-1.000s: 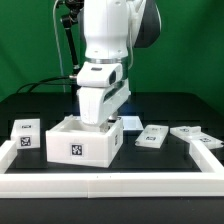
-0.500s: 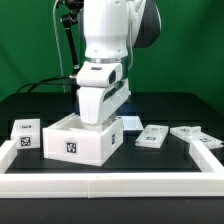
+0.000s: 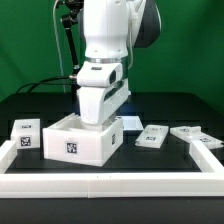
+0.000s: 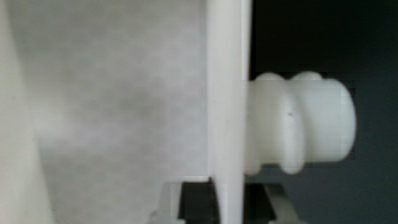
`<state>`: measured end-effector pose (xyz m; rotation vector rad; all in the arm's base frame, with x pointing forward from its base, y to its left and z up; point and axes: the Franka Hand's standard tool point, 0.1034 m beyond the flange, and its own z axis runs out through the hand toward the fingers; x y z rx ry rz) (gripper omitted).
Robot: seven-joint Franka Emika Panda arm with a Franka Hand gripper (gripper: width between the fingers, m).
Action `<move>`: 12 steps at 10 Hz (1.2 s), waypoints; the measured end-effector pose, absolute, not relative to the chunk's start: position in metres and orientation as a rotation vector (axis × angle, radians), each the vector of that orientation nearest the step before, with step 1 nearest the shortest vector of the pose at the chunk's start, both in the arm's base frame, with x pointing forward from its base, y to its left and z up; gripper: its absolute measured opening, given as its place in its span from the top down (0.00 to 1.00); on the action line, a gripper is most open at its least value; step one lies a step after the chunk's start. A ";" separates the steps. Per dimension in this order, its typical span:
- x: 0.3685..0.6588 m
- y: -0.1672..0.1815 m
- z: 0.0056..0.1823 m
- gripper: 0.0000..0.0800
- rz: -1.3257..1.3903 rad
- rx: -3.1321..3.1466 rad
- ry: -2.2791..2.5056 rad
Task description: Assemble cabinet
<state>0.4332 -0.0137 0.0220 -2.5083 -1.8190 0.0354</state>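
Note:
The cabinet (image 3: 78,146) is a large open-topped white box with a square tag on its front face, standing on the black table at the exterior view's centre left. My gripper (image 3: 103,120) reaches down into it at its far right wall. In the wrist view the gripper (image 4: 228,203) is shut on the thin white wall (image 4: 228,100) of the cabinet, with a dark finger on each side of the wall. A white ribbed knob (image 4: 306,115) sticks out from the wall's outer side.
A small white tagged cube (image 3: 25,129) stands at the exterior view's left. Flat white tagged pieces (image 3: 152,137) (image 3: 188,131) (image 3: 206,142) lie on the right. A white raised border (image 3: 110,181) runs along the table's front and sides.
The cabinet has shifted slightly to the exterior view's left and up with my gripper on its wall, then held still over the last half second.

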 end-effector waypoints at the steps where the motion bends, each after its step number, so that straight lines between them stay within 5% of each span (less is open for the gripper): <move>1: 0.442 -0.012 0.022 0.95 0.023 -2.500 -1.840; 12: 0.471 0.025 0.020 0.95 -0.026 -2.351 -2.064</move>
